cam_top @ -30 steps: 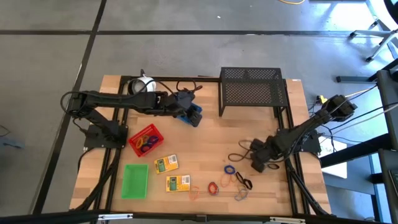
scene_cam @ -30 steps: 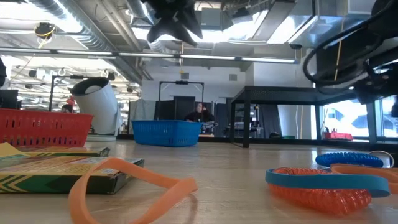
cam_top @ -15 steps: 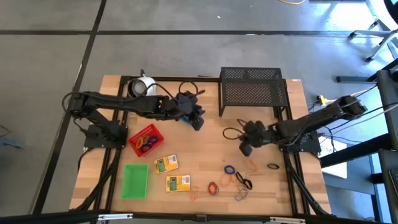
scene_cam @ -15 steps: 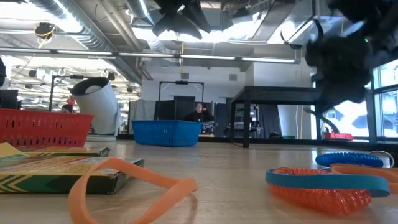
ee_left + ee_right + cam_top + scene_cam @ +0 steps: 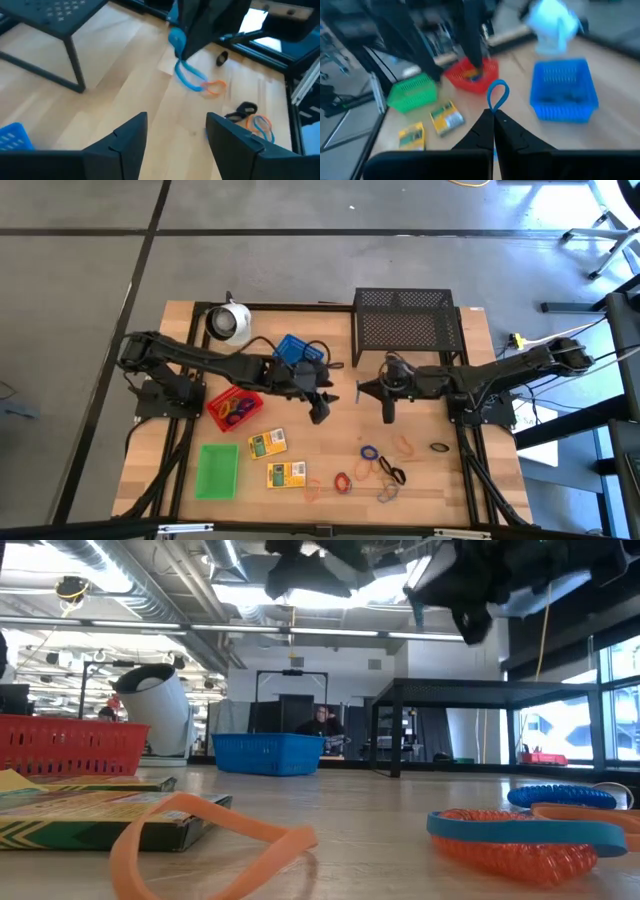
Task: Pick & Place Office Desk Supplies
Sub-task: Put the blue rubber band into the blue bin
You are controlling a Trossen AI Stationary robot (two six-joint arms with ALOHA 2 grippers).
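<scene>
Wooden table (image 5: 340,435) in open workshop

A robotics lab: exposed ceiling ducts (image 5: 130,585) are running overhead while a person (image 5: 322,721) is sitting beyond the wooden table (image 5: 330,420).

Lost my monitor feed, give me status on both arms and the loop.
Left pincer open, empty, mid-table. Right pincer shut on blue loop, raised mid-table. Blue tray beyond left arm; nothing seen blocking it.
</scene>
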